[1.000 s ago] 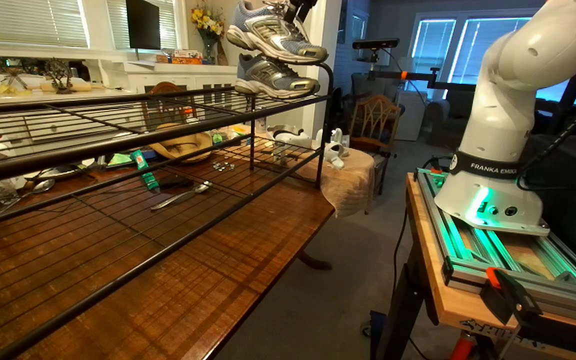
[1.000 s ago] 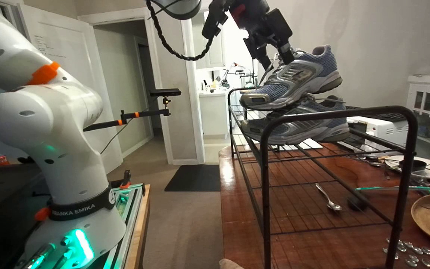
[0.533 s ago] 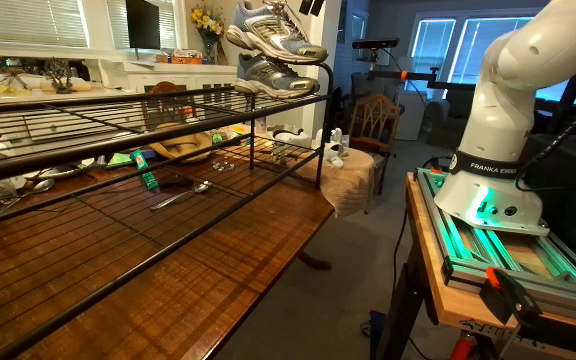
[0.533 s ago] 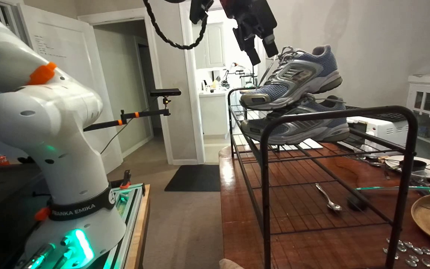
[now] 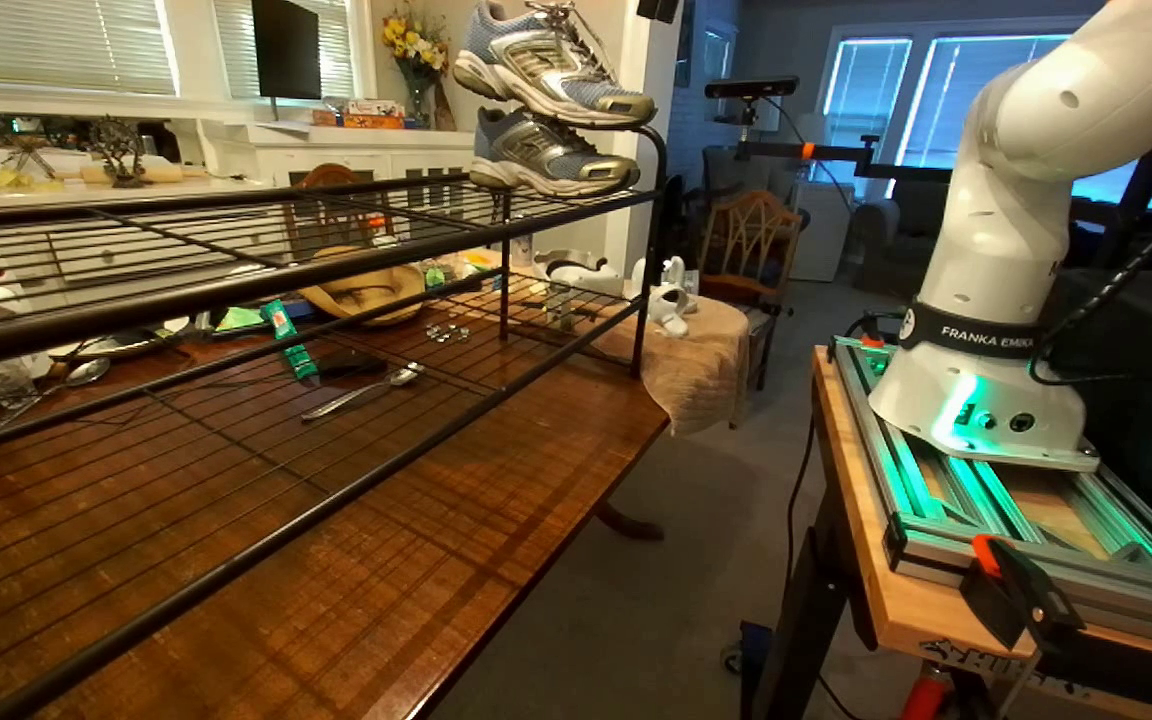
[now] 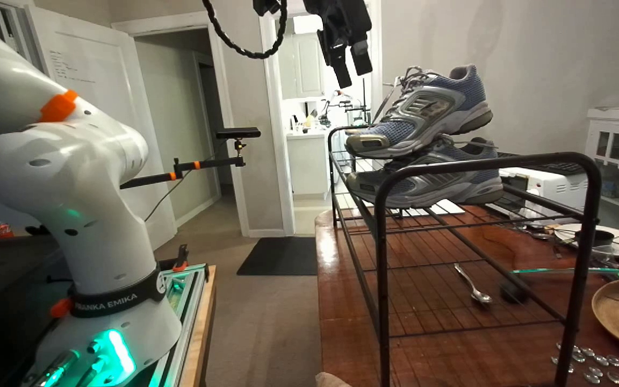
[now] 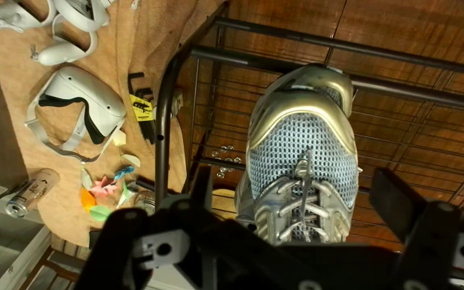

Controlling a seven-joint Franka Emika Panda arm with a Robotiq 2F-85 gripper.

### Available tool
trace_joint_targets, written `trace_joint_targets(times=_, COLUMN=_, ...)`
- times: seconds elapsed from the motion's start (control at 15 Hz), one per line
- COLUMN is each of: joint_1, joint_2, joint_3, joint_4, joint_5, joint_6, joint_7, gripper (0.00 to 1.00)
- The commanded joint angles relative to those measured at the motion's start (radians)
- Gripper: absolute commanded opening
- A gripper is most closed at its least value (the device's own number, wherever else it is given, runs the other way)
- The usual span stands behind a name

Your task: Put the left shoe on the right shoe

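Because the upper shoe (image 6: 422,113) rests, toe dipped, on the lower shoe (image 6: 433,184) atop the rack (image 6: 530,160), I judge the stacking done; in an exterior view my gripper (image 6: 353,79) hangs left of both, spread and empty, only retreat remaining.

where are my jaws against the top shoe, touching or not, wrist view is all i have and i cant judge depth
Observer: Not touching: in both exterior views the open jaws hang higher than the toe end of the top shoe, with a gap showing.

Operator: ok and is it lying level

Observer: No, it sits on the bottom shoe at a tilt, heel end higher than toe end.

Operator: anything of mine dangling that could snag

Observer: A black cable loops down in an exterior view, apart from both shoes.
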Motion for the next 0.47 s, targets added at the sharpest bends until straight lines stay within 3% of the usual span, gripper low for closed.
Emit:
trace_joint_targets(times=0.0, joint_1=0.006, joint_2=-0.004, joint_3=-0.005, joint_4=0.005, joint_5=-0.004, joint_6=-0.012, joint_7=0.003, gripper=1.0)
trace_joint_targets(times=0.4, joint_1=0.006, joint_2=-0.011, joint_3=-0.008, joint_4=0.006, joint_5=-0.003, joint_6=-0.018, joint_7=0.003, gripper=1.0)
